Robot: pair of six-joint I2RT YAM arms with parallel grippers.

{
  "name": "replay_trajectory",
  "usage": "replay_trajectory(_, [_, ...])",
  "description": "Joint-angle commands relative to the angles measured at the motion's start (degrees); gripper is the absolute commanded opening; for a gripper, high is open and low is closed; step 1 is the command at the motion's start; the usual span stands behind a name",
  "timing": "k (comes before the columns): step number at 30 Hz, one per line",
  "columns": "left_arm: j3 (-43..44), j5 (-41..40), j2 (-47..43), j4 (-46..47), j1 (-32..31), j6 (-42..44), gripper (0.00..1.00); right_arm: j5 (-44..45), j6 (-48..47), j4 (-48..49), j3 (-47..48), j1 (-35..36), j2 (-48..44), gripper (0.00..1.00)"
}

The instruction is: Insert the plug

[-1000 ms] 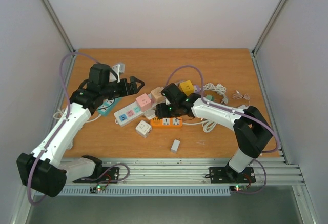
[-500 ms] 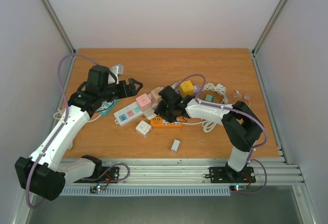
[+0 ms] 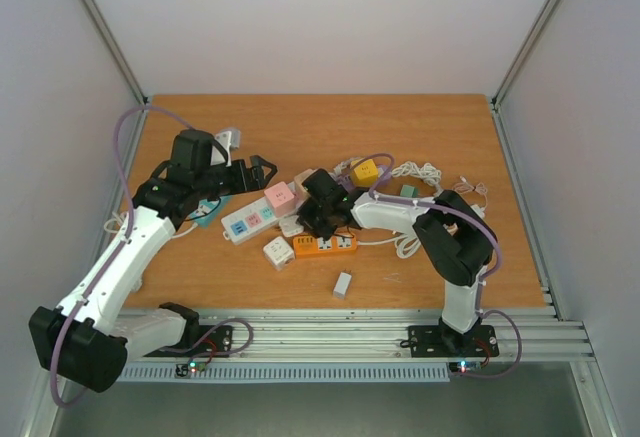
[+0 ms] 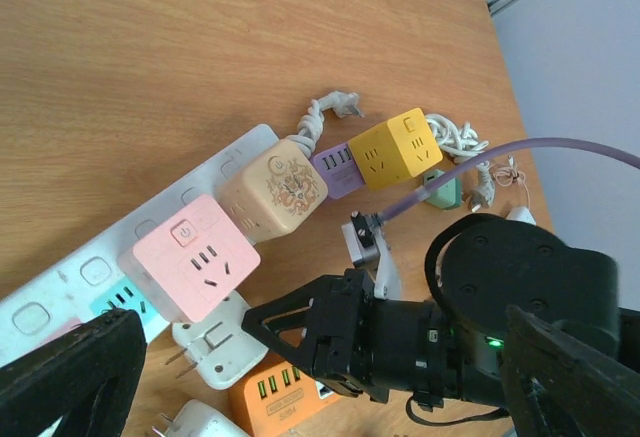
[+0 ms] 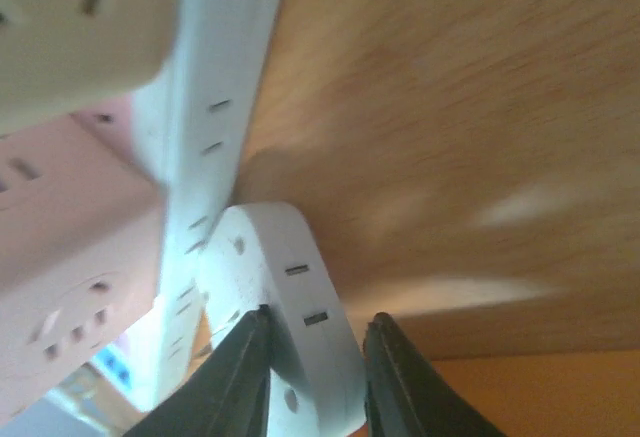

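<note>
Watching the right wrist feed, I saw the right hand (image 5: 315, 357) down low on the counter (image 3: 300, 122). Its two dark fingers (image 5: 240, 382) pressed against either side of the white plug (image 5: 290, 292). It was closed on it, jaws narrow, and the plug's rounded body filled the gap between them. That plug lay on the wood right against the long white power strip (image 5: 225, 87), just beside the pink cube socket (image 4: 190, 267), with the orange power strip (image 3: 325, 244) on its near side. From above, the right arm reached leftward across the cluster, hand buried among the sockets. Over on the other side, the left hand (image 3: 264, 170) hung above the counter near the pink cube, fingers spread wide, gripping nothing at all. Its camera looked down on a beige patterned cube (image 4: 275, 189), a purple adapter (image 4: 335, 170) and a yellow cube (image 4: 395, 149), packed together in a row. White cable (image 3: 420, 172) lay coiled past the yellow one.
</note>
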Motion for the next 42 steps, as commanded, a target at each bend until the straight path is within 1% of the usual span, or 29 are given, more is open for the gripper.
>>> replay_trajectory(1, [-0.2,-1.0,-2.0,0.3,0.1,1.3,0.96,0.8,2.7,1.5,-0.9,0.6,-0.4,0.19])
replay_trajectory(3, [-0.2,-1.0,-2.0,0.4,0.1,1.1,0.97,1.6,2.4,3.8,-2.1,0.6,-1.5,0.13])
replay_trajectory(5, [-0.1,-0.9,-2.0,0.4,0.2,1.1,0.96,2.0,1.3,4.9,-2.4,0.7,-2.3,0.11])
replay_trajectory(10, [0.0,-0.9,-2.0,0.2,0.2,1.0,0.96,3.0,-2.1,4.7,-1.6,0.6,-3.5,0.11])
replay_trajectory(15, [-0.4,-0.9,-2.2,0.0,0.1,1.2,0.97,3.6,-4.0,6.2,-3.1,0.5,-5.5,0.11])
replay_trajectory(22, [-0.7,-0.1,-2.0,-0.2,0.2,1.2,0.97,5.0,-12.5,7.4,-4.3,0.1,-12.0,0.13])
replay_trajectory(27, [-1.5,0.7,-1.5,-0.3,0.2,1.2,0.98,3.4,-17.8,5.6,-4.9,-1.9,-16.0,0.14])
replay_trajectory(29, [-2.0,1.4,-1.2,0.1,0.2,0.8,0.98,2.0,-19.4,4.7,-5.4,-3.1,-17.3,0.14])
replay_trajectory(32, [-3.1,2.9,-0.7,1.2,0.2,0.3,0.98,-2.6,-22.2,4.9,-6.2,-5.6,-19.1,0.14])
replay_trajectory(38, [-3.6,8.3,0.7,1.8,-0.1,-0.1,0.99,-13.6,-34.6,4.0,-6.0,-12.5,-23.6,0.14])
replay_trajectory(42, [-4.0,13.3,1.6,4.9,-0.7,-2.5,0.99,-19.2,-41.7,0.5,-3.4,-16.1,-26.6,0.15])
